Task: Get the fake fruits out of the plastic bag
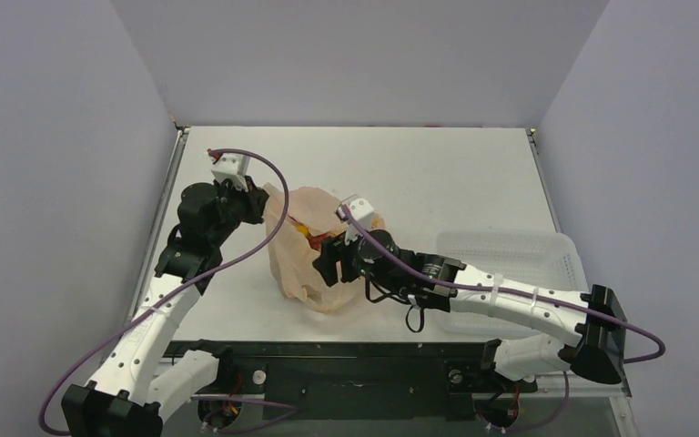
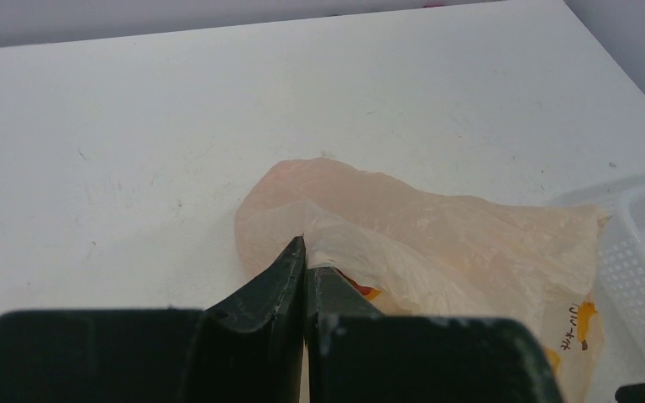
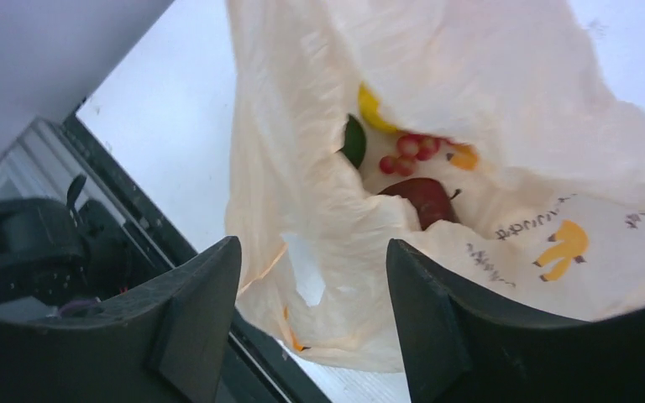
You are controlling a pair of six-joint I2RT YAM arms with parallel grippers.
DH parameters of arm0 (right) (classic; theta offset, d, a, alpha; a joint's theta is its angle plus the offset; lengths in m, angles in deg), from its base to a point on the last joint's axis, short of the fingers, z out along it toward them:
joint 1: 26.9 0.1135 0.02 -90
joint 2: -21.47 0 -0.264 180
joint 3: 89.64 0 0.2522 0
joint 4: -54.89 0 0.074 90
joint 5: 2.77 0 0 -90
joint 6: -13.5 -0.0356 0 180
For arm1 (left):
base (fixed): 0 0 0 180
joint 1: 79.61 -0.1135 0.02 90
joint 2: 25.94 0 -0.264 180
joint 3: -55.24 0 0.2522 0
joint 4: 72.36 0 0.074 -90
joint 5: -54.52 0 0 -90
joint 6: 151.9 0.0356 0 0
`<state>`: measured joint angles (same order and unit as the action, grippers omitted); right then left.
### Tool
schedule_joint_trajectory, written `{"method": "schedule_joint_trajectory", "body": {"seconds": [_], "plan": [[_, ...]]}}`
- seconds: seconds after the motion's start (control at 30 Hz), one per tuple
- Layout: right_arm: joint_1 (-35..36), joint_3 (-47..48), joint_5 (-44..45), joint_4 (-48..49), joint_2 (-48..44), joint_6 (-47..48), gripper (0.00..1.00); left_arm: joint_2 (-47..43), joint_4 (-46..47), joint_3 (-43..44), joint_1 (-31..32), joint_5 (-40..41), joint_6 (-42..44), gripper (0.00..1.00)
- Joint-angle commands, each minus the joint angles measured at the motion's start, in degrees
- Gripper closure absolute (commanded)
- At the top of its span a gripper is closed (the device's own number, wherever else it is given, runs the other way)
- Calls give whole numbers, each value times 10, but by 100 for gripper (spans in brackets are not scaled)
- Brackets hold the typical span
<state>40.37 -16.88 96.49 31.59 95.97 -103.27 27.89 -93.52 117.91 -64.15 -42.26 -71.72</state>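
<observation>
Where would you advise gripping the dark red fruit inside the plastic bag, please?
Probably across the rounded body of the dark red fruit, coming in through the plastic bag's open mouth with the open right gripper. It lies exposed nearest the opening; its thin stem offers little hold.

Bright, even light; soft shadows.

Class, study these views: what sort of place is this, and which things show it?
Probably a robot lab test cell: a white table boxed in by plain walls, a left arm and right arm bolted at its near edge, and props, a plastic bag and perforated tray.
</observation>
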Motion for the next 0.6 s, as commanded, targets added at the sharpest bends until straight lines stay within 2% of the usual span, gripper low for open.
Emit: {"method": "schedule_joint_trajectory", "body": {"seconds": [0.0,0.17,0.33,0.57], "plan": [[-62,-11,18,0,-32,-46,39,-9,31,19,6,-23,9,100],[-95,-33,11,42,-24,-75,39,-13,32,17,14,-31,16,100],[-101,-46,12,84,3,-119,49,-25,35,12,26,-34,25,100],[-102,-95,52,161,19,-144,50,-30,40,9,26,-35,27,100]]}}
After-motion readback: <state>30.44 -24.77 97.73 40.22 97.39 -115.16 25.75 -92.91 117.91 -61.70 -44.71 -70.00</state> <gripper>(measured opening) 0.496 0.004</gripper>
